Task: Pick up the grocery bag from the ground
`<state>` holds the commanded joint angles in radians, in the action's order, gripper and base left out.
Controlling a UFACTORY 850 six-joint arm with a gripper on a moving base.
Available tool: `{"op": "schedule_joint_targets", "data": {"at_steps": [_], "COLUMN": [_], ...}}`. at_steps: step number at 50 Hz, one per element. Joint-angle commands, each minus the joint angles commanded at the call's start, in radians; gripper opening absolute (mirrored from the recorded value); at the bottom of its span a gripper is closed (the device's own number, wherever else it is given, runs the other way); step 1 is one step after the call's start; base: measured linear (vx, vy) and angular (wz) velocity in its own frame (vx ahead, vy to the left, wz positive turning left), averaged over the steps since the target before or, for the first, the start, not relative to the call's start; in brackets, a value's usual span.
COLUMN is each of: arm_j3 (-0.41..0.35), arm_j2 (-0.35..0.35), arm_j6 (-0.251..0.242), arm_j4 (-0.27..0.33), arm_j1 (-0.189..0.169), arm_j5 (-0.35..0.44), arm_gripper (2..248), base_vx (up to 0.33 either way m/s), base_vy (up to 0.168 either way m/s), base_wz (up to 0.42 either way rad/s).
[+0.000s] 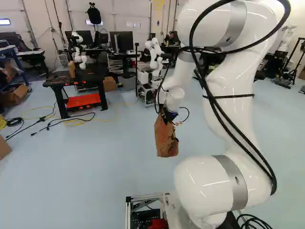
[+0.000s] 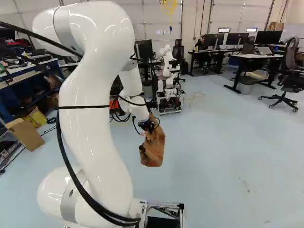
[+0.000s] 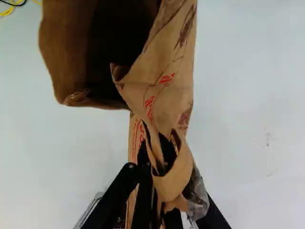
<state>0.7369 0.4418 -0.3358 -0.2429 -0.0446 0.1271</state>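
Claw [image 1: 167, 116]: black, two-fingered, clenched on the twisted, folded upper paper of your grocery bag [image 1: 166, 139]. Grocery bag: one, brown paper, creased and crumpled, red print on the side; it hangs from the claw ahead of your arm [image 1: 233, 81]. In your wrist view, its wide dark mouth gapes ahead of the fingers. Arm: glossy white, rounded segments, smooth grey bands, looped black cable [image 1: 191, 36]. Floor [image 1: 95, 176]: smooth, pale blue. Carton [image 2: 26, 134]: boxy brown cardboard, at the left of your right base view.
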Motion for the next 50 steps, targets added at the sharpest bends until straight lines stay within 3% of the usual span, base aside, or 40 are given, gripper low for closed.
{"op": "schedule_joint_targets", "data": {"at_steps": [40,50], "arm_j3": [-0.123,-0.137], "arm_j2": [-0.204,-0.225], "arm_j6": [0.000,0.000], "arm_j4": [0.000,0.000], "arm_j1": [0.012,0.015], "arm_j5": [0.000,0.000], "arm_gripper": [21,21], "base_vx": [0.000,0.000], "base_vy": [0.000,0.000], "base_wz": [0.000,0.000]}}
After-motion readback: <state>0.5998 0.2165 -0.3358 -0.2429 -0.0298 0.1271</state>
